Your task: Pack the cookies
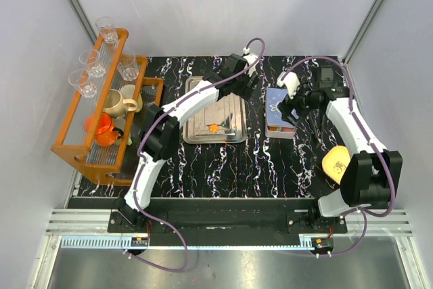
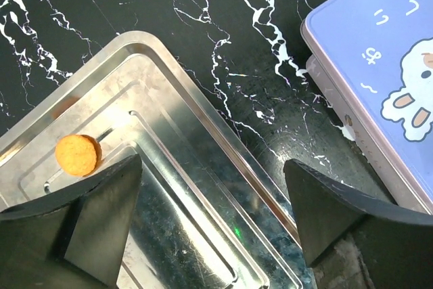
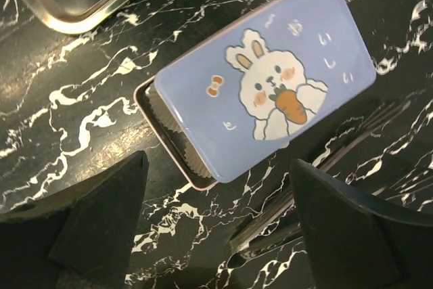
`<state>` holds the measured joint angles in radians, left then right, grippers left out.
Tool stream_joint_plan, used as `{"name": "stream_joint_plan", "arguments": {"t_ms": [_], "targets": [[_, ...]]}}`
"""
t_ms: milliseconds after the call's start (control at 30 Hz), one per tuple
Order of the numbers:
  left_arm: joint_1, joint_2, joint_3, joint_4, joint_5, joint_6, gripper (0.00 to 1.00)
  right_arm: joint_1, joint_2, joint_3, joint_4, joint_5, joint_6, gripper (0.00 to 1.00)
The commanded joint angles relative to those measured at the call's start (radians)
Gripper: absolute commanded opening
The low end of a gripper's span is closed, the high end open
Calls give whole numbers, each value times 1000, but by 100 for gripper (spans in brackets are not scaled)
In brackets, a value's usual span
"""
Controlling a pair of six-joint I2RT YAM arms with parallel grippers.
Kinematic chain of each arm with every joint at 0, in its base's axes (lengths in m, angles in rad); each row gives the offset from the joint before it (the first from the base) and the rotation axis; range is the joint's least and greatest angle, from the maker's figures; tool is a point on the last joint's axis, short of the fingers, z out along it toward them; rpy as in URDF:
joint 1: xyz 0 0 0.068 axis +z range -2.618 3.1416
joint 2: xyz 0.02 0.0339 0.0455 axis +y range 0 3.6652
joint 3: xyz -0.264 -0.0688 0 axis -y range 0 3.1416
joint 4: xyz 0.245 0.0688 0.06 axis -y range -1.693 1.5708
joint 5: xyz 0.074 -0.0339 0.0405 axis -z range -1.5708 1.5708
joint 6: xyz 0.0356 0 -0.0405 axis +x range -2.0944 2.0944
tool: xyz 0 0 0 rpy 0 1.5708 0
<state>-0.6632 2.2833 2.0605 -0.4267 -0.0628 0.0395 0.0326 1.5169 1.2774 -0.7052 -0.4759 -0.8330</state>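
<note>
An orange flower-shaped cookie [image 1: 214, 126] lies on the steel tray [image 1: 196, 133]. A round orange cookie [image 2: 76, 154] lies on the tray [image 2: 203, 167] in the left wrist view. A tin with a blue bunny lid [image 1: 274, 99] stands right of the tray. In the right wrist view the lid [image 3: 270, 76] sits shifted, baring white paper cups [image 3: 170, 135] at one end. My left gripper [image 1: 238, 84] hangs open and empty over the tray's far right corner [image 2: 213, 214]. My right gripper [image 1: 292, 107] hangs open and empty above the tin [image 3: 216, 228].
A yellow-orange lump [image 1: 336, 164] lies at the right by the right arm. An orange rack [image 1: 101, 99] with glasses and mugs stands at the left. The tin's edge [image 2: 379, 79] shows right of the left gripper. White walls close in the back and sides.
</note>
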Motion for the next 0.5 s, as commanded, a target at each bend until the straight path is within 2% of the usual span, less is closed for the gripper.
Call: {"name": "stream_joint_plan", "arguments": {"t_ms": [0, 267, 467], "targets": [[8, -4, 101, -20, 52, 46, 90, 73, -50, -64, -39, 138, -190, 94], [14, 62, 256, -43, 90, 92, 92, 154, -112, -228, 121, 264, -284, 99], [36, 94, 291, -27, 107, 68, 93, 179, -141, -311, 220, 307, -337, 100]]}}
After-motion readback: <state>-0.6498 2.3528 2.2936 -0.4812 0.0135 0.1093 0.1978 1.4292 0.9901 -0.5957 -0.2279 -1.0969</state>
